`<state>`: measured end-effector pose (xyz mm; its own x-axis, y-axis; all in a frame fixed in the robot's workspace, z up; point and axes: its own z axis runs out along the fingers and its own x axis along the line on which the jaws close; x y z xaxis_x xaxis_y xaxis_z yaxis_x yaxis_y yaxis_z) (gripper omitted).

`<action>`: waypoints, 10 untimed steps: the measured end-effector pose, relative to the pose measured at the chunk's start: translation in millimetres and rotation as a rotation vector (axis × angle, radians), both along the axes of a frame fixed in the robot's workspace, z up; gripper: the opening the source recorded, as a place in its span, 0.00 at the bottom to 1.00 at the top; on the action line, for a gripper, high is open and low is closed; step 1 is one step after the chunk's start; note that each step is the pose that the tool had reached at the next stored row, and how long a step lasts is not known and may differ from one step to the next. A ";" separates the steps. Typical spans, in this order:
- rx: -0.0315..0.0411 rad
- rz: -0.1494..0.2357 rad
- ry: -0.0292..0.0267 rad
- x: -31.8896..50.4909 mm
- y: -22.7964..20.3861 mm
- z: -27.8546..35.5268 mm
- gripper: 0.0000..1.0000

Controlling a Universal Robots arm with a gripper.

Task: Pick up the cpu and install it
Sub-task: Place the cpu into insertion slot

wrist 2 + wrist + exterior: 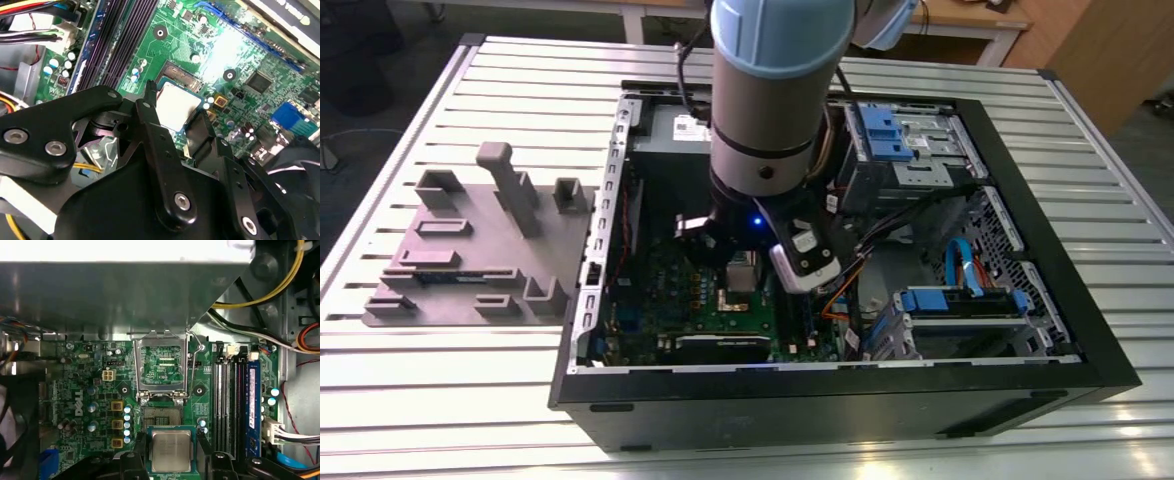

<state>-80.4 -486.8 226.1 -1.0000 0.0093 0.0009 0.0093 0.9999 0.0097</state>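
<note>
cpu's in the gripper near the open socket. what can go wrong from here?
1. The cpu in the gripper looks offset from the socket in the first wrist view; lowered misaligned, it could bend contacts.
2. Held only by its thin edges, it may tilt or slip.
3. The open hinged frame stands beside the socket; a finger might clip it.

The case (854, 400) lies open on the table (440, 400), with a plate (480, 265) of holders just beside it at the exterior view's left. Inside, the board (667, 300) sits toward that left and the bays (907, 150) toward the right. The arm (767, 110) reaches down over the board. In the first wrist view, the cpu (171, 450) sits clamped in the gripper (171, 452), just beside the socket (160, 416). The socket lies between the cpu and the raised frame (139, 370), with slots (227, 400) alongside.
</note>
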 end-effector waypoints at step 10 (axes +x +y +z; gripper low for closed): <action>-0.0002 0.000 0.0001 -0.2 -0.5 -10.4 0.47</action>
